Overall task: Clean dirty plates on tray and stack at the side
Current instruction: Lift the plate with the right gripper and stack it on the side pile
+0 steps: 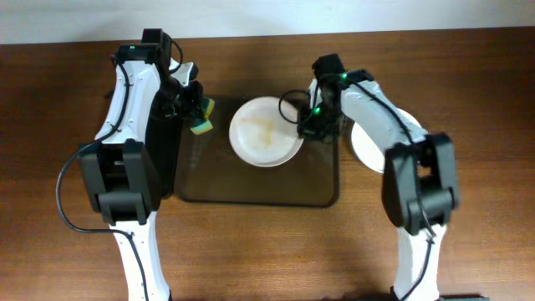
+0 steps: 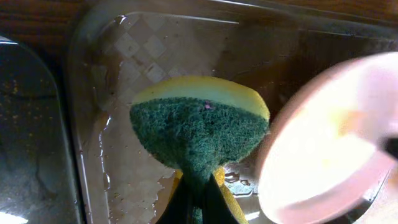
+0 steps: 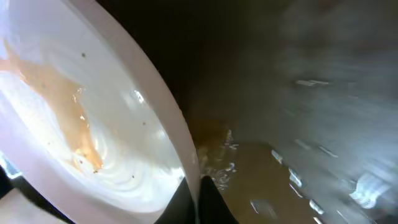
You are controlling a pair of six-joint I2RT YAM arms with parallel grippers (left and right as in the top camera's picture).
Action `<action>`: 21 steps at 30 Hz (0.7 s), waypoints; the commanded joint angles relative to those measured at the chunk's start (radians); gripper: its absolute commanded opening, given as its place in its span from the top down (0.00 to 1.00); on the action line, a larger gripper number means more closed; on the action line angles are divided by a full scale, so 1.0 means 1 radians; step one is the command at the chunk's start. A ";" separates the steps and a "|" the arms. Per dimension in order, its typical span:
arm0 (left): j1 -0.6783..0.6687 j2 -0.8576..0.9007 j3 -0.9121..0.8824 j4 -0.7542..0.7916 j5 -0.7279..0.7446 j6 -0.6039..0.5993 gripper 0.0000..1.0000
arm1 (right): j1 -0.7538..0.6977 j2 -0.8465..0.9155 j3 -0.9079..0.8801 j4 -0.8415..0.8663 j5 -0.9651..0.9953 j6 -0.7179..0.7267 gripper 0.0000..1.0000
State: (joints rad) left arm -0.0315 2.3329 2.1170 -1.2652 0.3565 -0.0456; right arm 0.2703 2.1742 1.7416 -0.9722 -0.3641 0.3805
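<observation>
Wood table (image 1: 251, 251); left gripper (image 2: 198, 194) pinches scratchy sponge (image 2: 199, 124); right gripper (image 3: 198, 200) pinches smeared round plate (image 3: 93, 112).

Overhead evenly lit, sharp; wrist views dim, the plate (image 2: 323, 143) overexposed and blurred (right wrist streaked).

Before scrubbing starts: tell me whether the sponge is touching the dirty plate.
Apart. The overhead view shows bare tray between sponge and dirty plate.

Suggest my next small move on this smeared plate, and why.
Probably slide the left gripper with its yellow-and-green sponge across onto the round white plate: its brown-orange smear shows, the sponge hangs beside it, and the right gripper pinches its rim.
</observation>
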 commanded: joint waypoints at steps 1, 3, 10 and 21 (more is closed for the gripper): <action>-0.033 0.009 -0.046 0.035 0.017 0.024 0.99 | 0.043 -0.184 0.003 -0.049 0.309 -0.017 0.96; -0.049 0.009 -0.067 0.061 0.016 0.024 0.99 | 0.098 -0.240 0.003 -0.090 0.519 -0.006 0.96; -0.058 0.009 -0.071 0.097 0.013 0.024 0.99 | 0.408 -0.261 0.003 -0.219 1.302 0.199 0.96; -0.058 0.009 -0.071 0.102 0.013 0.024 0.99 | 0.667 -0.261 0.003 -0.255 1.893 0.239 0.96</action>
State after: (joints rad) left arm -0.0921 2.3341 2.0510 -1.1648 0.3595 -0.0444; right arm 0.8967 1.9236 1.7424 -1.2263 1.3483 0.5987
